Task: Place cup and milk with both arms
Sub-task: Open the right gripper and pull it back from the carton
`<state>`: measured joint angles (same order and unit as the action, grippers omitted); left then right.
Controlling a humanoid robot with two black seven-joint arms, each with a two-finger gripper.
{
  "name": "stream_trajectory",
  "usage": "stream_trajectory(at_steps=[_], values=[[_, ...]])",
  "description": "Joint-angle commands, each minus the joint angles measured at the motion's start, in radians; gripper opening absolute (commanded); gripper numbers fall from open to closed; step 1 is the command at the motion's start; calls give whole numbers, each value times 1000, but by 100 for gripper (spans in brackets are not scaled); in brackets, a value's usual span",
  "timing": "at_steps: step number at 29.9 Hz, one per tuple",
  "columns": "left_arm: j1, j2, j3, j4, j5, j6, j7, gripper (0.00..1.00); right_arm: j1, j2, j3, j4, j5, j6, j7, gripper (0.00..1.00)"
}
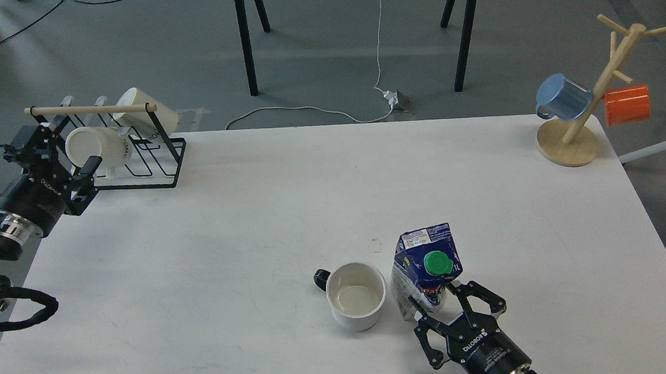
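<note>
**A:** ok headcount time, starting closest to the camera. What's at the bottom edge?

**B:** One right gripper (pixel 435 305) at about 5 o'clock, fingers open around the base of the single milk carton (pixel 424 266). Blue, green cap, standing a bit tilted. Just beside it at 9 o'clock of the carton is one white cup (pixel 356 295), upright, black handle pointing left. Carton and cup look like they're touching or nearly; can't call it.

**A:** Both on the white table (pixel 252 217)?

**B:** Yep, lower middle of it.

**A:** And the other arm?

**B:** Left gripper (pixel 54 161) is way over at 9 o'clock, by the table's left edge, well apart from the cup. Fingers spread wide, nothing between them.

**A:** Further back?

**B:** At 10 o'clock, one black wire rack (pixel 146 157) with a wooden bar, holding two cream mugs (pixel 120 132) on their sides. At 2 o'clock, one wooden mug tree (pixel 587 125) with two mugs hanging: one blue mug (pixel 563 96), one orange mug (pixel 627 105).

**A:** So five drinking vessels total?

**B:** Five, plus one carton.
</note>
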<state>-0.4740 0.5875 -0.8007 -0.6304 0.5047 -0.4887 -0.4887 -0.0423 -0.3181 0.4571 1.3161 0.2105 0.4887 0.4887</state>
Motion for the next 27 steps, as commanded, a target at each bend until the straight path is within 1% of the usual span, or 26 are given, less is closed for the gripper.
stream_trajectory(at_steps=[1, 4, 14, 17, 22, 25, 27], values=[[-2, 0, 0, 0, 0, 0, 0, 98, -4, -1, 0, 3, 4, 0, 0, 94], [-2, 0, 0, 0, -2, 0, 0, 98, -8, -21, 3, 15, 10, 0, 0, 95], [-2, -9, 0, 0, 0, 0, 0, 98, -132, -193, 51, 37, 13, 0, 0, 96], [-2, -9, 0, 0, 0, 0, 0, 98, -174, -239, 110, 40, 18, 0, 0, 96], [0, -9, 0, -2, -2, 0, 0, 98, -196, -347, 279, 45, 56, 0, 0, 96], [2, -9, 0, -2, -2, 0, 0, 98, -162, -430, 365, 45, 102, 0, 0, 96], [5, -9, 0, -2, -2, 0, 0, 98, -82, -479, 387, 35, 105, 0, 0, 96]])
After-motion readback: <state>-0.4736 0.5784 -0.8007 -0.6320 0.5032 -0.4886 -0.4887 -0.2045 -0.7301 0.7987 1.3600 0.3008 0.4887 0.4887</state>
